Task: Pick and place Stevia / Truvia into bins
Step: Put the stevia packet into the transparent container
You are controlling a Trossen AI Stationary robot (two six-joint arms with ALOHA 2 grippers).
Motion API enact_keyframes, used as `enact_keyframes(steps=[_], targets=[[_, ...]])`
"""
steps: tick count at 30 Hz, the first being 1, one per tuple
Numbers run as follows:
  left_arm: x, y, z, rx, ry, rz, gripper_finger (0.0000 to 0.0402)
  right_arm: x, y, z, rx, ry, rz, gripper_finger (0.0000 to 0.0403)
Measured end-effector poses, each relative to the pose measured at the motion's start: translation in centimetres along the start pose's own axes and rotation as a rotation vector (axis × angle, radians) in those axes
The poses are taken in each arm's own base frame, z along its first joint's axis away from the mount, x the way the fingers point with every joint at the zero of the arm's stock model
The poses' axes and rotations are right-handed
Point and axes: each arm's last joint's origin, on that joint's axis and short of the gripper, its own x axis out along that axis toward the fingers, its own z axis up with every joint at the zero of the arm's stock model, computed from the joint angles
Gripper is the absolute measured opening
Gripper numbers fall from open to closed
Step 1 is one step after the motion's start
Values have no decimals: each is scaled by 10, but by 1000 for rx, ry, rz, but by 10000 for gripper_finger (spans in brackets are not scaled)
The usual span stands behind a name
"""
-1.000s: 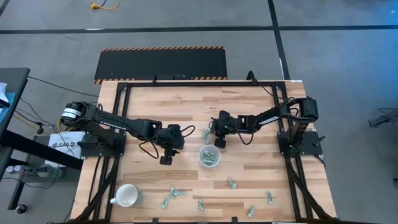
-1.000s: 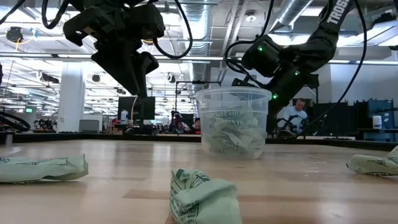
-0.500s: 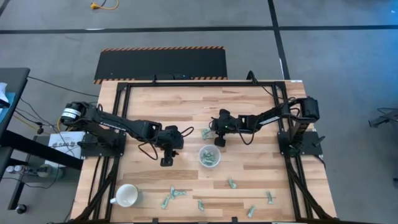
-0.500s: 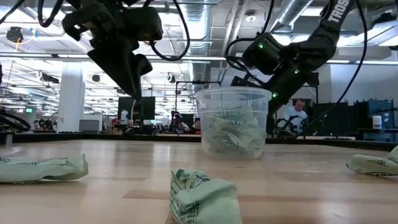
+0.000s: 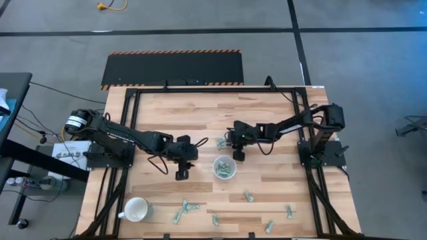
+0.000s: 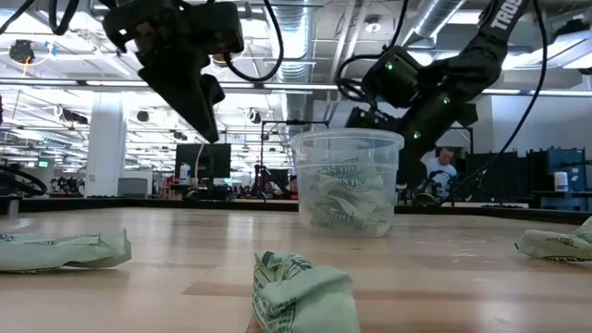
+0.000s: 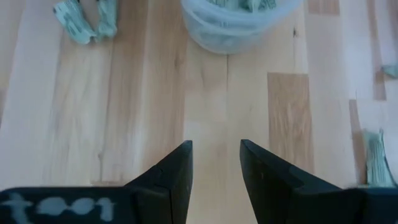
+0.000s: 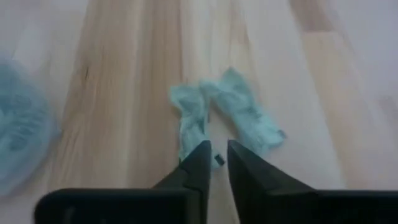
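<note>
Clear cup [image 5: 225, 168] mid-table, holds crumpled Stevia sachets [image 6: 344, 199] | loose sachets [image 5: 185, 211] along near edge, white mug [image 5: 136, 209] near-left | left gripper [image 5: 181, 175] parted, empty | right gripper [image 8: 214, 163] narrow, over sachet pair [image 8: 219, 115]

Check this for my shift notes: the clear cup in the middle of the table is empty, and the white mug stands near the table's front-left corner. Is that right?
Not quite. The clear cup is not empty: the low view shows several green and white sachets piled inside it. The rest stands: in the high view the white mug is near the front-left corner of the table.
</note>
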Motion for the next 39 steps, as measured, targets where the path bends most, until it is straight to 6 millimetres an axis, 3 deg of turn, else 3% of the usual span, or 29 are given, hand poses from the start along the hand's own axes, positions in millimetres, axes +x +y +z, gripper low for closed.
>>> enact_keyframes(steps=[10,16,23,39], targets=[[0,0,3,-21,-31,3,121,4,-4,0,-13,-14,-64,177],[0,0,4,-34,-42,19,121,4,-5,1,-28,-21,-62,212],[0,0,4,-34,-42,19,121,7,-5,4,-28,-72,-69,204],[0,0,4,-38,-45,19,121,15,-5,0,-20,20,-54,145]])
